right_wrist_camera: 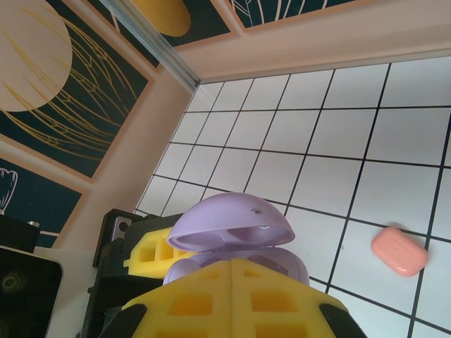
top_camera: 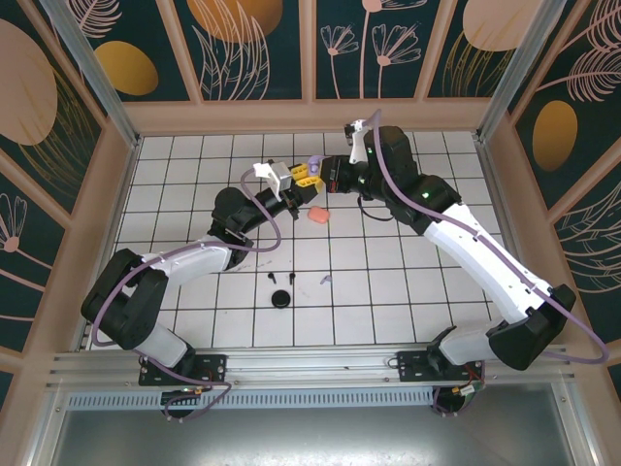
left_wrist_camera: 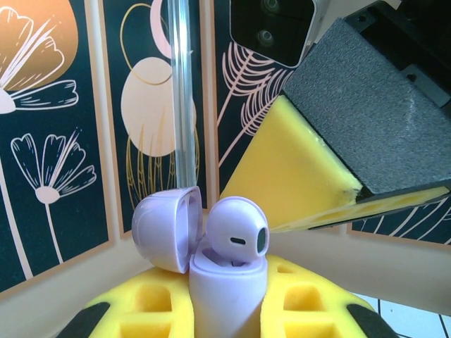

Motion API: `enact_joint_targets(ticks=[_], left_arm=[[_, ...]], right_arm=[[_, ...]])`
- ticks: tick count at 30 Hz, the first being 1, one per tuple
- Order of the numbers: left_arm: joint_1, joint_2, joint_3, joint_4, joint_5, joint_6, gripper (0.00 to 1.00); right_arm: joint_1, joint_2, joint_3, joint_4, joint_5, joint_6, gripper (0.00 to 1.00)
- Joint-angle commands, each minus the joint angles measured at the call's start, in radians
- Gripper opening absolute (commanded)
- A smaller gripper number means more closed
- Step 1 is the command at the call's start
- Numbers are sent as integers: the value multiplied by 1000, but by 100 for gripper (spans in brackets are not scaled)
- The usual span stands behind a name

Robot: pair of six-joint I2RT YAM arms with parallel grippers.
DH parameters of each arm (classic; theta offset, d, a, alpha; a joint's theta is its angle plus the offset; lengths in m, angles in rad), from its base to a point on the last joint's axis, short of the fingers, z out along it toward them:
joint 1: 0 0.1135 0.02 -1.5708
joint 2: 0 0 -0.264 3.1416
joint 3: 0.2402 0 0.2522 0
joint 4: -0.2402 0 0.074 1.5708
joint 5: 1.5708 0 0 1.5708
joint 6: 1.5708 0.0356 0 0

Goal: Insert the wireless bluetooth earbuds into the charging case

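Note:
The lilac charging case point(left_wrist_camera: 227, 292) stands upright with its lid point(left_wrist_camera: 163, 229) swung open, and my left gripper point(left_wrist_camera: 227, 313) is shut on its body. A lilac earbud point(left_wrist_camera: 238, 234) sits in the case's mouth, head poking out. My right gripper point(right_wrist_camera: 232, 271) has its yellow fingers pressed shut together, and their tip point(left_wrist_camera: 282, 222) hangs right beside that earbud. In the top view both grippers point(top_camera: 294, 179) point(top_camera: 326, 177) meet over the case point(top_camera: 313, 163) at mid-table. Two black earbuds point(top_camera: 273, 280) point(top_camera: 291, 282) and another lilac earbud point(top_camera: 326, 281) lie on the tiles nearer the arm bases.
A salmon-pink closed case point(top_camera: 318, 215) lies on the tiles just below the grippers, also in the right wrist view point(right_wrist_camera: 399, 251). A round black case point(top_camera: 281, 298) sits by the loose earbuds. Patterned walls and a metal frame post point(left_wrist_camera: 182, 91) enclose the white grid table point(top_camera: 408, 291).

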Motion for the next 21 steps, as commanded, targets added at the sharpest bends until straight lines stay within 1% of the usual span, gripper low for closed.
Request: enact_joint_targets(ticks=[1, 9, 14, 17, 21], left_arm=[[-5, -33, -4, 37, 16, -1, 0], [-5, -42, -11, 40, 17, -2, 0], [-5, -45, -12, 41, 18, -4, 0], [-6, -46, -14, 40, 19, -4, 0], [-5, -46, -18, 41, 11, -1, 0]], right_arm=[[16, -6, 29, 7, -11, 20, 0], [16, -44, 25, 22, 9, 32, 0], [28, -26, 42, 28, -15, 33, 0], [42, -14, 54, 26, -7, 30, 0], [44, -32, 55, 27, 51, 32, 0]])
